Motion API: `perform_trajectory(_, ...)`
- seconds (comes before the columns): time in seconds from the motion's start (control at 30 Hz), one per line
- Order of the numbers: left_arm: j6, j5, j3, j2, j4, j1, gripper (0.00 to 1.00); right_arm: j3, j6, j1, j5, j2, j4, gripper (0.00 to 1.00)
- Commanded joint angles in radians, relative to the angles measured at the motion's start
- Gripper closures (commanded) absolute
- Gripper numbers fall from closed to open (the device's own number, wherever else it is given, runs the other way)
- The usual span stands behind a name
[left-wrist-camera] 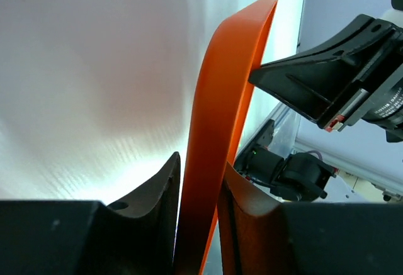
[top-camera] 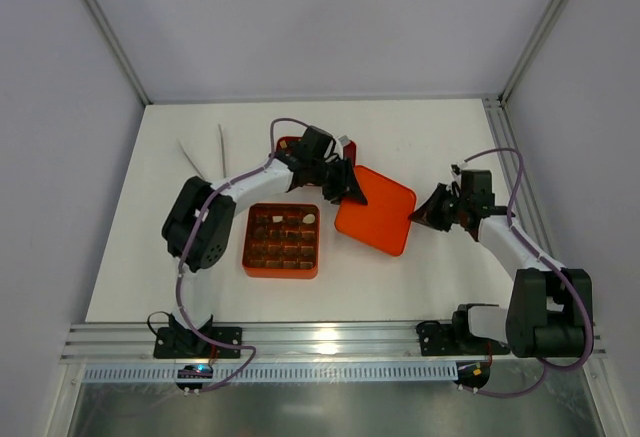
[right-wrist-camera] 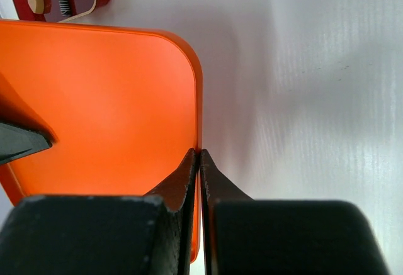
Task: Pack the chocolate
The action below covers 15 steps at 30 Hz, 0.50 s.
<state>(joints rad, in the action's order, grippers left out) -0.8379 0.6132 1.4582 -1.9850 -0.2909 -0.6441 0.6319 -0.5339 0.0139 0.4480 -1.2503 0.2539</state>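
Lid [top-camera: 378, 212] pinched in left gripper [top-camera: 352, 191], cream chocolate [top-camera: 308, 219] in box [top-camera: 281, 270], axis unclear

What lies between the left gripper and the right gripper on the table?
The flat orange lid lies there, as the top view shows. The left gripper clamps one edge of it, and the shut right gripper is at the opposite edge.

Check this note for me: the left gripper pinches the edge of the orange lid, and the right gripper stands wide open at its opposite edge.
Wrong on the right gripper: it is shut, fingertips together, as the right wrist view shows. The left gripper does pinch the orange lid at its edge, the right one at its opposite edge.
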Motion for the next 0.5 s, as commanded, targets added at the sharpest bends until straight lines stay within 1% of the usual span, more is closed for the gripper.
perform_trajectory(0.0,-0.029,0.063,-0.002,0.048,0.049,-0.006,0.73,0.040,-0.018,-0.014,0.055,0.014,-0.045,0.96)
perform_trajectory(0.03,-0.030,0.063,-0.002,0.049,0.050,-0.006,0.74,0.045,-0.018,-0.014,0.055,0.015,-0.044,0.96)
perform_trajectory(0.07,-0.030,0.065,-0.004,0.051,0.049,-0.006,0.75,0.052,-0.018,-0.043,0.049,0.017,-0.041,0.96)
perform_trajectory(0.1,-0.032,0.066,-0.005,0.054,0.049,-0.006,0.78,0.057,-0.017,-0.048,0.044,0.022,-0.039,0.96)
perform_trajectory(0.17,-0.033,0.071,-0.010,0.058,0.049,-0.005,0.81,0.072,-0.014,-0.071,0.018,0.025,-0.024,0.96)
perform_trajectory(0.2,-0.033,0.072,-0.016,0.061,0.049,-0.003,0.88,0.078,-0.009,-0.078,0.011,0.025,-0.015,0.96)
perform_trajectory(0.23,-0.033,0.074,-0.019,0.063,0.049,-0.003,0.91,0.081,-0.008,-0.083,0.003,0.031,-0.012,0.96)
perform_trajectory(0.27,-0.036,0.077,-0.024,0.067,0.047,0.003,0.99,0.087,-0.006,-0.094,-0.014,0.032,-0.008,0.96)
perform_trajectory(0.43,-0.038,0.085,-0.053,0.097,0.047,0.017,1.00,0.098,0.008,-0.118,-0.066,0.045,0.015,0.96)
perform_trajectory(0.47,-0.038,0.088,-0.058,0.100,0.045,0.020,1.00,0.100,0.012,-0.123,-0.072,0.046,0.013,0.91)
